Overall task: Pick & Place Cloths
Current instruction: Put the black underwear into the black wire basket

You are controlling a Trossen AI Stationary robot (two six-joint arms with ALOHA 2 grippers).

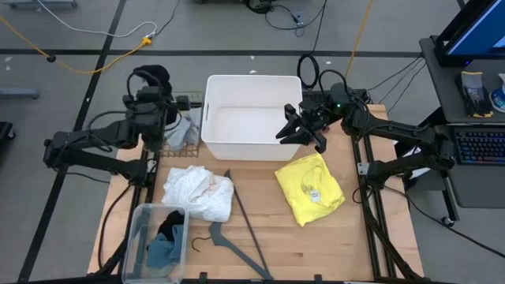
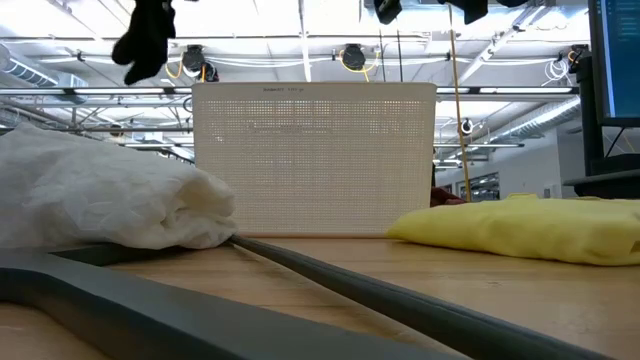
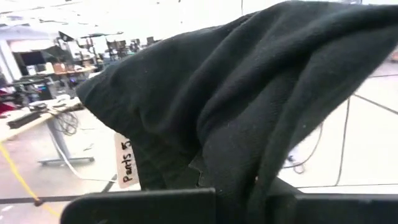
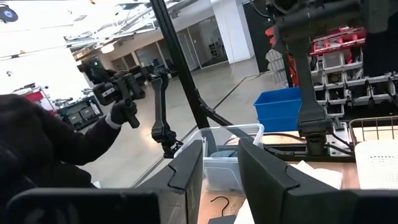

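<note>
The left end effector (image 1: 155, 79) was clamped on the black cloth (image 3: 249, 93), held high beyond the worktop's far left corner, so the garment hung free of the surface; a judgement only, but this looked like carriage toward the white bin (image 1: 217, 134). The fabric appeared thick and fleecy, draped in soft folds, with a paper label (image 3: 124, 160) dangling from it. The right end effector (image 1: 304, 130) hovered over the bin's right rim with its fingers narrowly parted and nothing between them. The bin was a rigid rectangular tub at the far middle of the worktop (image 1: 331, 244). The white cloth (image 1: 197, 192) lay crumpled near the left edge, the yellow cloth (image 1: 309, 188) flat near the right edge. A thin grey hanger (image 1: 237, 237) lay between them. A clear box (image 1: 138, 237) at the near left corner held the teal-blue cloth (image 1: 162, 251).
</note>
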